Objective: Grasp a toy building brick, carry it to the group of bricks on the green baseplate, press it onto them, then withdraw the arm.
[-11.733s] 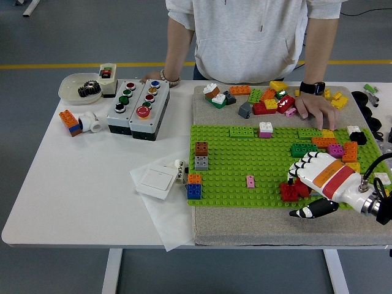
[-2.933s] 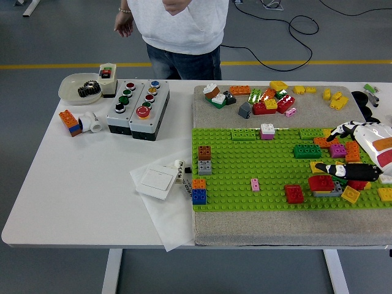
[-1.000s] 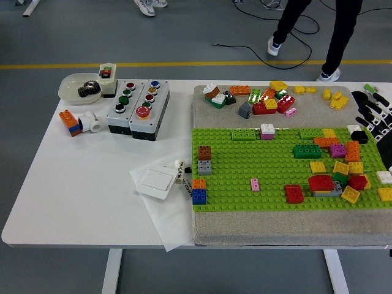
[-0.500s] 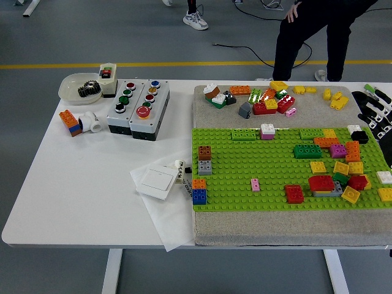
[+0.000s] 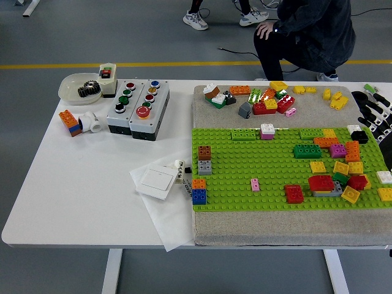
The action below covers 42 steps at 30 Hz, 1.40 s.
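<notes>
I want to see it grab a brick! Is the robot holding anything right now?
No. The robot hand sits at the table's right edge with its fingers spread and holds nothing. Most of the bricks lie on the green baseplate or the mat behind it.

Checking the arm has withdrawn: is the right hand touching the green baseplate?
Apart. The head view shows the right hand at the table's right edge, holding nothing, clear of the green baseplate.

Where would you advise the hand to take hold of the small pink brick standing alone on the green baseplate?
Grip the pink brick by its two long side walls, coming straight down from above. It stands apart on the green baseplate with bare studs all around, so fingers probably fit on either side. The right hand is nearest.
</notes>
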### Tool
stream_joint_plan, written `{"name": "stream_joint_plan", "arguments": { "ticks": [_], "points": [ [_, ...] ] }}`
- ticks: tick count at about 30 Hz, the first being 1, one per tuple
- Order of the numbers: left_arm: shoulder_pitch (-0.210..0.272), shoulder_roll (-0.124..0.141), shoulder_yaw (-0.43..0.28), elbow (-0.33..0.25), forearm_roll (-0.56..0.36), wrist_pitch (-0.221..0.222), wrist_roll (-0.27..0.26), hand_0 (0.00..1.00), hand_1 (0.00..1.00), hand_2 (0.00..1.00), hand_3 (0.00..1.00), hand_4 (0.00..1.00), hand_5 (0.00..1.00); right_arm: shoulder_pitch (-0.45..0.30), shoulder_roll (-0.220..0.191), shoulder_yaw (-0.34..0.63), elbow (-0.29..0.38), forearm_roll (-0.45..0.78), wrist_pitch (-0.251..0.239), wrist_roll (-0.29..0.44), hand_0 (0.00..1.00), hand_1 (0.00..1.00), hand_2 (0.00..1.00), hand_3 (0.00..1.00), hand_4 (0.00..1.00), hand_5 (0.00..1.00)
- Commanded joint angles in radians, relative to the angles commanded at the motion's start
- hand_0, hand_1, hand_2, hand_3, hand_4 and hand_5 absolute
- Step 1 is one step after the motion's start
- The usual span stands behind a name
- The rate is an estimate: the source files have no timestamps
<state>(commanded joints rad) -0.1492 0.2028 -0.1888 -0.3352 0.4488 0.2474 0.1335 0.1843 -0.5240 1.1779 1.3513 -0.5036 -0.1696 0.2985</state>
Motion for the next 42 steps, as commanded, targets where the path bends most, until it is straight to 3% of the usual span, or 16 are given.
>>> {"name": "stream_joint_plan", "arguments": {
  "ticks": [33,39,42],
  "points": [
    [0.007,0.009,-0.044,-0.011,0.107,-0.017,0.030,0.738,0.736,0.732,0.586,0.613,0.650,-0.021,0.007,0.013,0.018,-0.013,-0.002,0.009,0.812,0.774,0.785,0.798,0.998,0.938],
    [0.011,0.000,-0.038,-0.009,0.093,-0.015,0.027,0.740,0.738,0.755,0.588,0.613,0.649,-0.019,-0.002,0.022,0.028,-0.014,-0.004,0.008,0.810,0.773,0.784,0.795,0.998,0.938],
    [0.010,-0.005,-0.028,-0.005,0.064,-0.035,0.028,0.740,0.738,0.755,0.588,0.613,0.649,-0.015,-0.004,0.024,0.029,-0.012,-0.006,0.008,0.810,0.773,0.784,0.795,0.998,0.938]
  ]
}}
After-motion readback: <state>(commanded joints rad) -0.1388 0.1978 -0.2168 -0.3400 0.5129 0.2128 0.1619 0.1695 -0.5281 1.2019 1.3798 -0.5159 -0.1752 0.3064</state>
